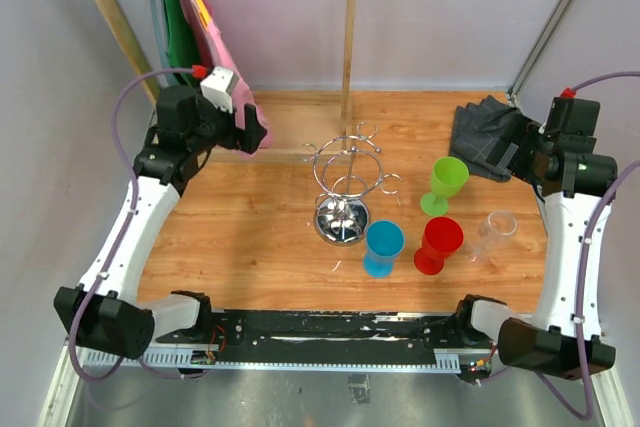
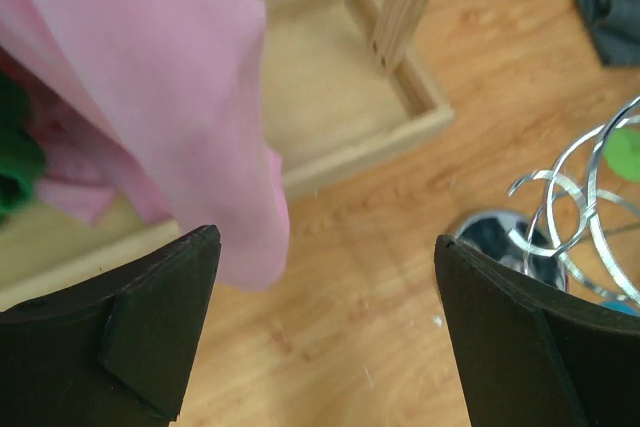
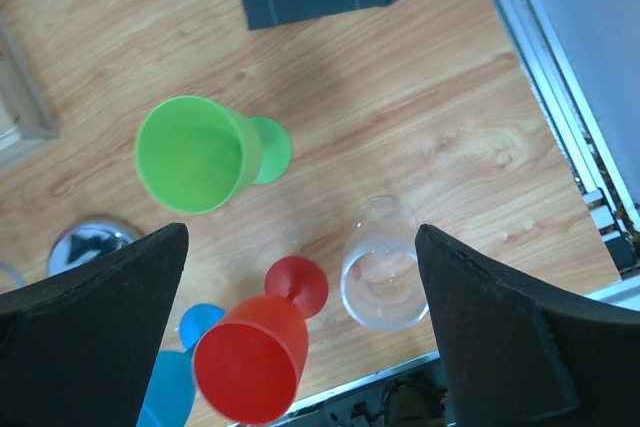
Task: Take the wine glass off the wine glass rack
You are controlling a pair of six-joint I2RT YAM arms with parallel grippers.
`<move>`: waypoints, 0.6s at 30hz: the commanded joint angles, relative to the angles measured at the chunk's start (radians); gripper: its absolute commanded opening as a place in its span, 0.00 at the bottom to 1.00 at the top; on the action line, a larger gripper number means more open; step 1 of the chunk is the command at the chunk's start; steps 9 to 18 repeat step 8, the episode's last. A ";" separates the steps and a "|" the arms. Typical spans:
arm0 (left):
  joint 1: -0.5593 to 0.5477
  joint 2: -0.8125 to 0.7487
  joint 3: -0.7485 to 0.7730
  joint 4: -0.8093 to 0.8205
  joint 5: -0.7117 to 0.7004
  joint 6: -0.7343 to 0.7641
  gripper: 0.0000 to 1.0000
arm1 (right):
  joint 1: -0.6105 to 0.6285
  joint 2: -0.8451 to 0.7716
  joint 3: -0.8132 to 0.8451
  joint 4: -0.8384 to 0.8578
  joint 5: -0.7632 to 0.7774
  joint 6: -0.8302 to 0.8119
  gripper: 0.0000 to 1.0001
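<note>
Clear wine glass (image 3: 382,265) upright on table (image 1: 250,217) below right gripper (image 3: 302,237), jaws wide; wine glass rack (image 1: 345,182) bare; left gripper (image 2: 327,242) wide, farther.

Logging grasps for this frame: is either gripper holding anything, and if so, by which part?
Nothing is held: the left gripper and the right gripper are both open and empty.

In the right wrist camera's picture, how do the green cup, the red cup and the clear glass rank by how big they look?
1. green cup and red cup: they look about the same size, so I would not rank them.
2. clear glass: looks somewhat smaller than either.
</note>
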 commanded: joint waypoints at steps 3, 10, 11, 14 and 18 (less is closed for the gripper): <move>0.016 -0.063 -0.222 0.171 0.007 -0.040 0.94 | 0.015 -0.038 -0.164 0.109 0.147 0.019 0.98; 0.016 -0.075 -0.248 0.195 -0.008 -0.046 0.93 | 0.014 -0.074 -0.250 0.128 0.134 0.036 0.98; 0.016 -0.075 -0.248 0.195 -0.008 -0.046 0.93 | 0.014 -0.074 -0.250 0.128 0.134 0.036 0.98; 0.016 -0.075 -0.248 0.195 -0.008 -0.046 0.93 | 0.014 -0.074 -0.250 0.128 0.134 0.036 0.98; 0.016 -0.075 -0.248 0.195 -0.008 -0.046 0.93 | 0.014 -0.074 -0.250 0.128 0.134 0.036 0.98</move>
